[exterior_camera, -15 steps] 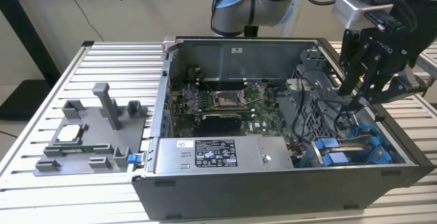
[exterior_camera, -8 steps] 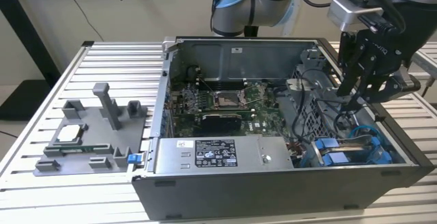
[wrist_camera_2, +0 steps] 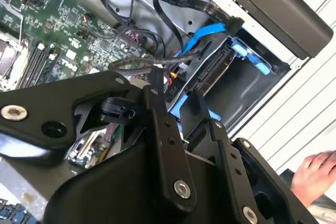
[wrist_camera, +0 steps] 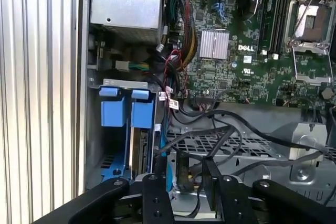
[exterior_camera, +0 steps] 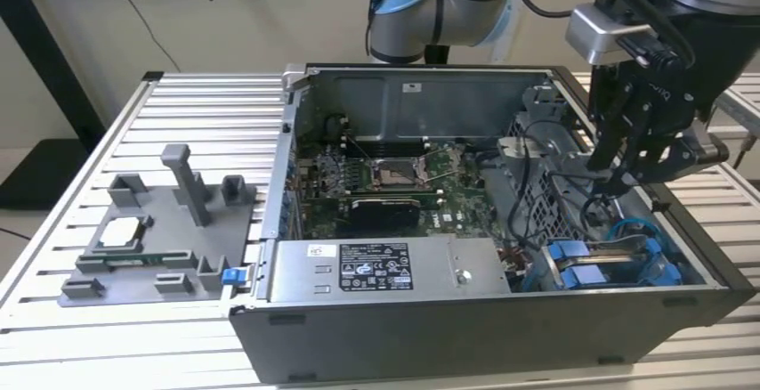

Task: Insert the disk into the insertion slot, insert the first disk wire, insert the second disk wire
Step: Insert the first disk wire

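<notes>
one disk [wrist_camera: 140, 145] in insertion slot [wrist_camera: 92, 129]

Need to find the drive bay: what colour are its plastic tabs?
Blue tabs, best in the first wrist view.

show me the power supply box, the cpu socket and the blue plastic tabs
power supply box [exterior_camera: 377, 268], exterior view, on its label
cpu socket [exterior_camera: 392, 173], exterior view, on the middle of its metal frame
blue plastic tabs [wrist_camera: 113, 114], first wrist view, on the flat face of one tab
</notes>
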Controlling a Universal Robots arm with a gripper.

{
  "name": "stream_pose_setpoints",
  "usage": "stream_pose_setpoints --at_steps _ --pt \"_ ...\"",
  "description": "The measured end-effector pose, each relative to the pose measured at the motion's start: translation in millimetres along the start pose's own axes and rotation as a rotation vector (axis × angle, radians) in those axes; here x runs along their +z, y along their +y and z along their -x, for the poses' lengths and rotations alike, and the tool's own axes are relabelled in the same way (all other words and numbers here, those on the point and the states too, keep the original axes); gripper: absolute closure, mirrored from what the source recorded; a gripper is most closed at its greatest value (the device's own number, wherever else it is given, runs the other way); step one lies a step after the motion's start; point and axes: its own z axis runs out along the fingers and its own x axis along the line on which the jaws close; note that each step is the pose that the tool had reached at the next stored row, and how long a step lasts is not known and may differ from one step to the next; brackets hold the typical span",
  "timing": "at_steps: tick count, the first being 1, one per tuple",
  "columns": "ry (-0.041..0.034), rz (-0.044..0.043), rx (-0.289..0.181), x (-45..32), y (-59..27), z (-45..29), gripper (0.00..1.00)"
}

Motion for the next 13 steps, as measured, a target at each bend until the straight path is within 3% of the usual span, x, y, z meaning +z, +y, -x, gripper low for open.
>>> stream_pose_setpoints --at_steps 1,2,13 --pt "0.0001 -0.0007 0.0 0.4 0.0 0.0 0.0" --pt "0.0002 -0.0008 0.001 0.5 0.0 0.0 1.0" --pt "0.0008 -0.0018 0.009 2.0 0.2 -0.1 1.0"
